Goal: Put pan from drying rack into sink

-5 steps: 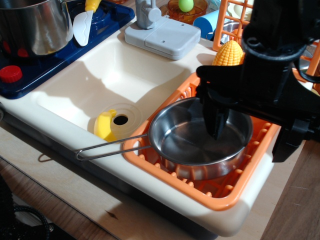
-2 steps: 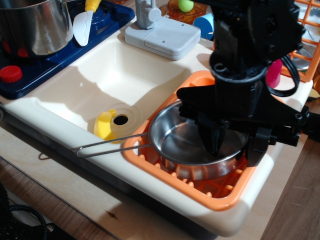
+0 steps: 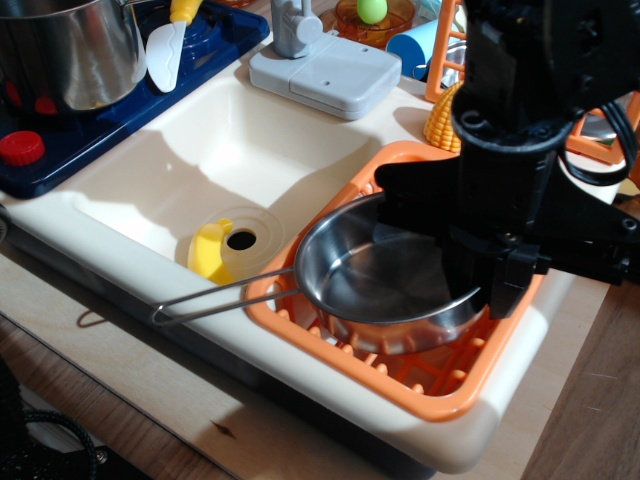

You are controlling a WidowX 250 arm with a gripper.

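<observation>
While the pan sits in the drying rack, your gripper hangs over its far right rim, placed there, I judge, because the rim is the nearest edge a finger can straddle. One dark finger shows outside the pan wall; the other is hidden behind the arm's body, so you cannot tell from this view whether the jaws are parted or clamped on the rim. The pan looks slightly tilted, its right side a little higher, which may mean a grasp has begun, but that is only a guess. Its wire handle reaches left across the rack's edge and over the lip of the sink, so a swing to the left would carry the handle in first. Inside the pan you have nothing. The rack holds only the pan. The sink holds a small yellow piece just beside the drain hole, so watch that the pan does not land on it. A corn cob stands behind the rack, near the arm.
</observation>
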